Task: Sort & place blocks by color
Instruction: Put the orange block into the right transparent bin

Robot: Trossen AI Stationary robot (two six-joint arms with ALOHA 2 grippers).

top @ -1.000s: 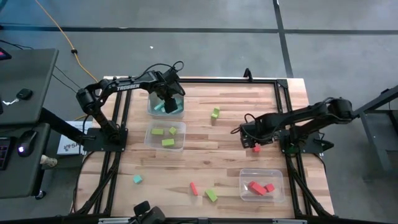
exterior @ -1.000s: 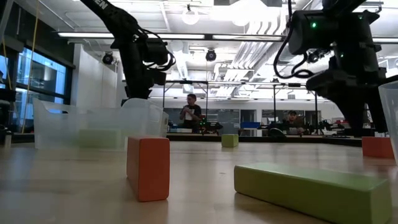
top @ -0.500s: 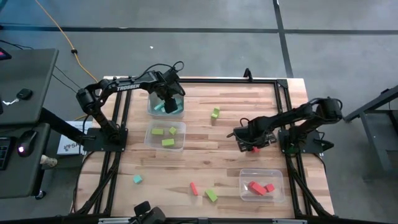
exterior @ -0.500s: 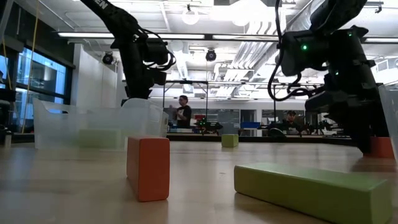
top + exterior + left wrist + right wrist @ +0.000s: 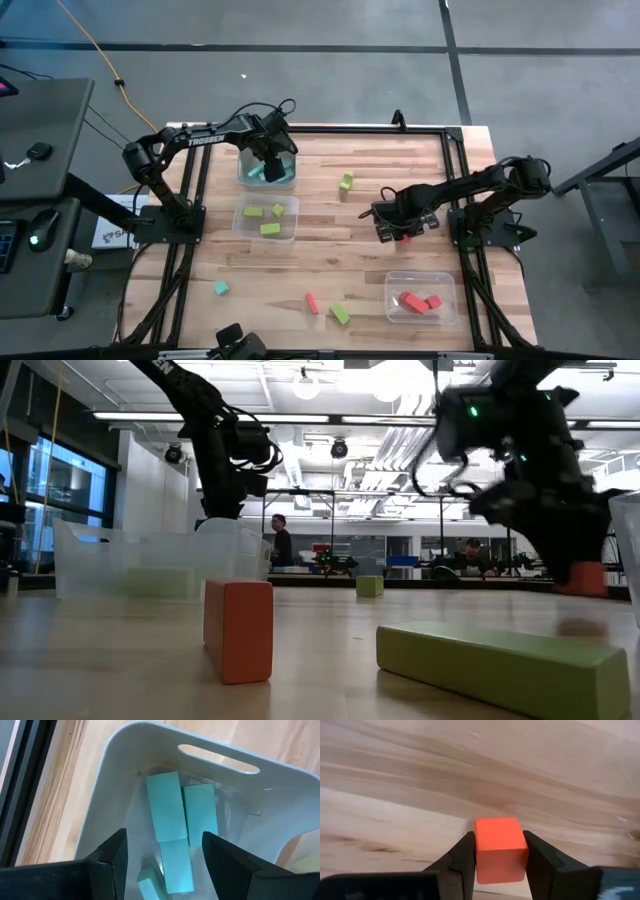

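Blocks are scattered all over the wooden table [image 5: 340, 270] in the high view. Cyan ones sit in the far clear bin [image 5: 245, 172], lime ones in the bin [image 5: 290, 222] just in front of it, and red ones in the bin [image 5: 445, 290] near the right front corner. Loose on the wood: a lime block [image 5: 346, 181] mid-table, a cyan block [image 5: 220, 288] front left, and a red bar [image 5: 312, 303] beside a lime bar [image 5: 340, 314] at the front. The left gripper [image 5: 272, 168] hangs over the cyan bin. The right gripper [image 5: 404, 236] is out over the middle with a red cube [image 5: 409, 239] in it.

Low view: the red bar [image 5: 239, 630] stands upright up close, the lime bar [image 5: 505, 663] lies flat next to it, and the red cube [image 5: 582, 577] is lifted just clear of the table, its shadow underneath.

Left wrist view: fingers [image 5: 114, 854] spread wide with nothing between them, cyan blocks [image 5: 167, 807] lying in the bin [image 5: 120, 755] below.

Right wrist view: both fingers [image 5: 464, 860] pressed against the sides of the red cube [image 5: 500, 849], wood grain behind it
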